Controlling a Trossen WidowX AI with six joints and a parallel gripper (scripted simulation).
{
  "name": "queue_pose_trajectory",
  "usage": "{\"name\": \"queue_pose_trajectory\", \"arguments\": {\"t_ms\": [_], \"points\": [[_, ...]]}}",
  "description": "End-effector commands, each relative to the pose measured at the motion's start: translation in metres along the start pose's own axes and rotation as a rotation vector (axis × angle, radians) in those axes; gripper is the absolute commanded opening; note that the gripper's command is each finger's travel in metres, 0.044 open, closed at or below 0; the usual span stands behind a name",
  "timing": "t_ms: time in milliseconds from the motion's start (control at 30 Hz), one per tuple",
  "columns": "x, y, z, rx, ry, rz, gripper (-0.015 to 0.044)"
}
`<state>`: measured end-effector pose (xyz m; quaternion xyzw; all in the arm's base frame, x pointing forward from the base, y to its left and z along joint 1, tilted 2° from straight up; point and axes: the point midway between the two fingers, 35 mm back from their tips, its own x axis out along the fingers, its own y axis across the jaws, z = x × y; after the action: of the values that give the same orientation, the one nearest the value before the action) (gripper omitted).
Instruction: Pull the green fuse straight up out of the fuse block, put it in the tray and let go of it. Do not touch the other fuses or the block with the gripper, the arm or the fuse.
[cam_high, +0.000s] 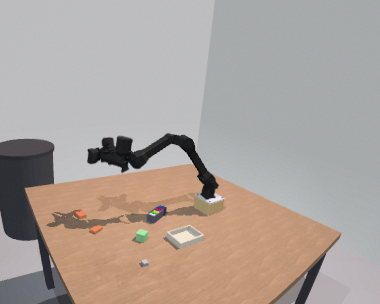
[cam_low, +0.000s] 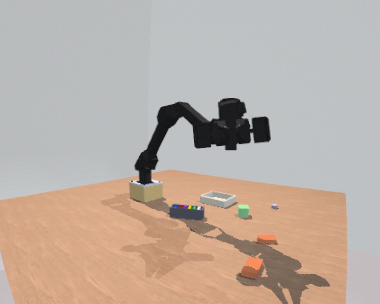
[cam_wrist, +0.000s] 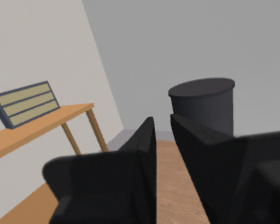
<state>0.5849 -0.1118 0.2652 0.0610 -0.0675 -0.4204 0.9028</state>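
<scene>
The dark fuse block (cam_high: 158, 217) (cam_low: 186, 214) stands on the table with a row of coloured fuses on top. The green fuse (cam_high: 154, 213) (cam_low: 194, 208) sits in that row, between the yellow and white ones. The tray (cam_high: 184, 244) (cam_low: 214, 202) is pale, shallow and empty, beside the block. My gripper (cam_wrist: 161, 120) (cam_low: 231, 134) is high above the table, well away from block and tray, and points out sideways. It is shut except for a narrow gap between the fingertips, with nothing in it. Block and tray are not in the wrist view.
A light green cube (cam_high: 142, 235) (cam_low: 243, 211) stands near the tray. Two orange blocks (cam_high: 80, 214) (cam_high: 96, 229) (cam_low: 252, 267) (cam_low: 266, 239) and a small grey cube (cam_high: 144, 262) (cam_low: 274, 206) lie on the table. A dark bin (cam_high: 25, 190) (cam_wrist: 202, 112) stands beyond the table edge.
</scene>
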Motion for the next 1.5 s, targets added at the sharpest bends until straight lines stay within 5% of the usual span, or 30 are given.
{"name": "queue_pose_trajectory", "arguments": {"t_ms": [0,500,1000,1467], "points": [[-0.032,0.002,-0.067,-0.843,0.253,0.3,0.0064],[-0.126,-0.045,-0.155,-1.813,0.448,1.04,0.0064],[-0.272,-0.14,-0.184,-2.176,0.244,2.254,0.0064],[-0.283,-0.146,-0.184,-2.166,0.22,2.316,0.0064]]}}
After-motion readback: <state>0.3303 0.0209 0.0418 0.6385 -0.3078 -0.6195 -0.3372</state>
